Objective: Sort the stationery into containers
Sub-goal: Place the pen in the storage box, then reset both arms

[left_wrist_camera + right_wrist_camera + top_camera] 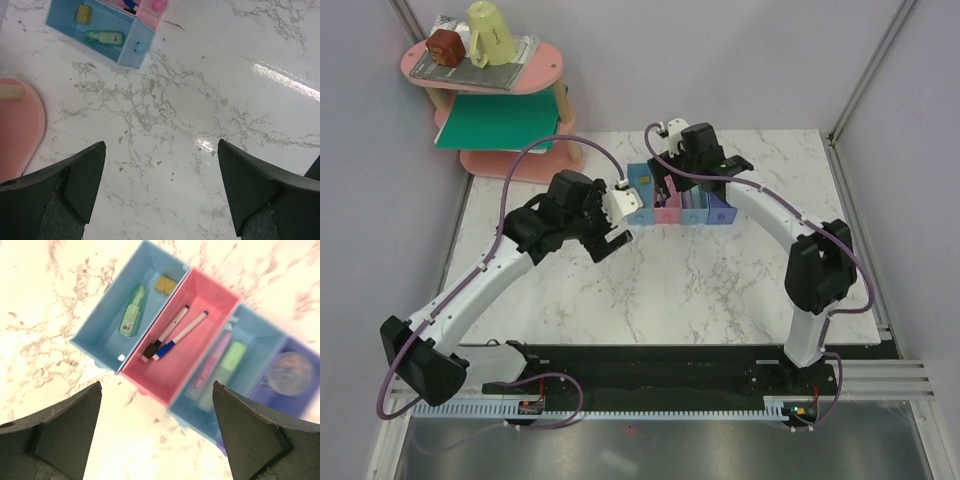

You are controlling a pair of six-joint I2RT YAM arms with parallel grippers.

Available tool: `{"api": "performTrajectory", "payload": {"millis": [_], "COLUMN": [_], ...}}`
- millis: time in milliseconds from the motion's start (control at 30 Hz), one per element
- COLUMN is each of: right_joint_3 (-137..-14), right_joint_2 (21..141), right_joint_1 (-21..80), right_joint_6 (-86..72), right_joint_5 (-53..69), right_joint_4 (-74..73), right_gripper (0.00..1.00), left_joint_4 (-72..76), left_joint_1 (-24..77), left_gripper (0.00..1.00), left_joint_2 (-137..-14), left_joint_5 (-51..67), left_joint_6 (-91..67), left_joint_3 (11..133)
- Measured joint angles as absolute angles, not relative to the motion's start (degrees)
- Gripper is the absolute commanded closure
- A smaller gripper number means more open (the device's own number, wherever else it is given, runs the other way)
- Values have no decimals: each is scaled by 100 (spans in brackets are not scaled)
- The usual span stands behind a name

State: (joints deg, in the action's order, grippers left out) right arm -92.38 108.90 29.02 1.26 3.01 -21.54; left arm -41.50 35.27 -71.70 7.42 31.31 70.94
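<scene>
Top external shows no loose stationery on the table (720,290), so the sorting looks done or close to it. The risk now lies in pulling the arms away.

The bins (718,213) stand in a joined row near the middle of the table's far edge. They look light, so a knock could slide or tip all four at once.

The left end effector (161,144) is spread wide and empty, well above the table just beside the row's left end. A sideways swing toward the row would likely pass above it.

The right end effector (156,385), also spread with nothing between its fingers, hangs right above the row. Dropping, or pulling out at a slant, could catch a wall with a fingertip.

Two markers (172,335) lie aslant in the pink bin, and a jolt might flick them out. A pink bar (210,362) and green bar (227,362) share the next blue bin. The roll (290,372), blurred in the purple bin, could roll off if spilled. A green stick (131,312) and tan block (165,284) lie in the end blue bin, nearest the left arm.
</scene>
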Motion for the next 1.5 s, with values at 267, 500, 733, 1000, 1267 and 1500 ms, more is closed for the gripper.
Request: {"api": "performTrajectory", "payload": {"millis": [267,500,733,1000,1267,1500], "right_joint_3": [-9314,-7970,-7426,-7422,-7422,-7422], "right_joint_2": [8611,6053,5349,5227,5218,5218], "right_joint_1": [2482,1549,1553,1553,1553,1553], "right_joint_6": [1044,1461,1824,1883,1887,1885], "right_joint_5": [384,543,401,386,388,405], "right_joint_4": [-3583,-4211,-4705,-4853,-4856,-4856], "right_gripper": [2,2,2,2,2,2], "left_joint_4": [-4683,-4943,-5054,-5000,-4947,-4936], "left_joint_1": [2477,1476,1468,1459,1457,1457], "left_gripper": [0,0,0,0,0,0], "left_joint_2": [-6858,-6031,-5382,-5376,-5275,-5271], "left_joint_5": [998,1264,1393,1406,1406,1406], "left_joint_6": [2414,2163,2073,1973,1951,1951], "left_joint_3": [7605,7247,6718,6458,6410,6410]}}
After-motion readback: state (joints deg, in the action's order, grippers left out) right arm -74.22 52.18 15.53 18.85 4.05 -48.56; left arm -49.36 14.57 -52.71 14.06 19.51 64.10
